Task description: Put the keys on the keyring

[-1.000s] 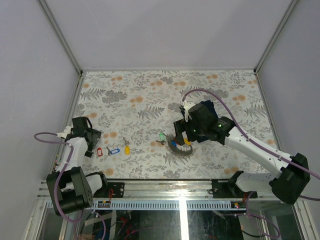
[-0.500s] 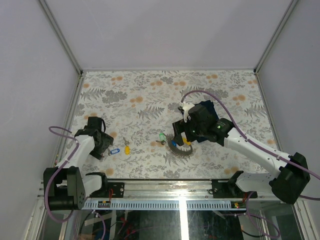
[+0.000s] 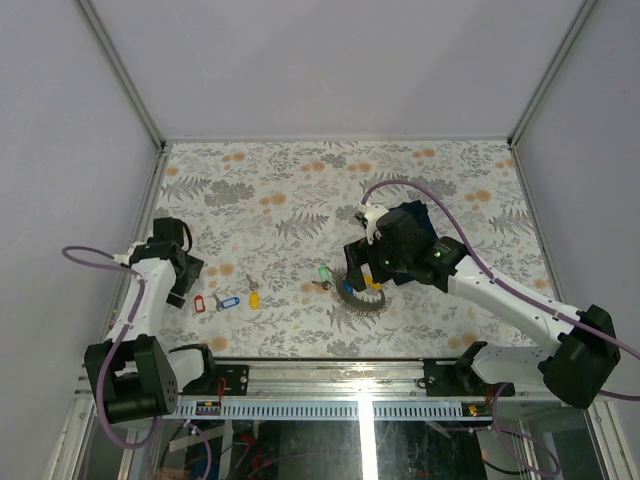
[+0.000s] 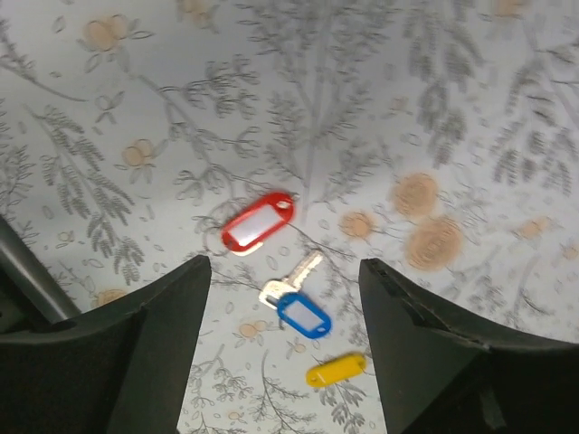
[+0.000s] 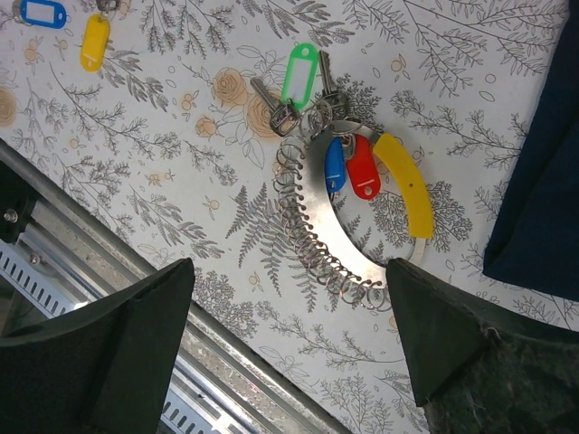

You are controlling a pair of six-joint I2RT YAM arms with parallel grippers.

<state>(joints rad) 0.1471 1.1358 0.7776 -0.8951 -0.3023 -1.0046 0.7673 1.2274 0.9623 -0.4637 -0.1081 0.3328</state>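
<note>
Three loose keys lie in a row at the left: a red-tagged one (image 3: 199,302), a blue-tagged one (image 3: 228,301) and a yellow-tagged one (image 3: 254,298). My left gripper (image 3: 182,290) hovers open just left of them. In the left wrist view the red tag (image 4: 258,222), blue tag (image 4: 303,316) and yellow tag (image 4: 336,370) show on the table under that gripper (image 4: 285,264). The keyring (image 5: 317,226) lies under my open right gripper (image 5: 289,267), carrying blue and red tags. A green-tagged key (image 5: 298,74) lies at the ring's far edge; whether it hangs on the ring I cannot tell.
A dark navy folded cloth (image 5: 543,181) lies right of the keyring, partly behind my right arm in the top view. The metal rail (image 5: 81,262) of the table's near edge runs close to the ring. The tablecloth (image 3: 300,180) is floral.
My left arm swung right toward the loose keys, then drew back left, its jaws narrowing a little. The right arm and the keyring stayed almost still.
</note>
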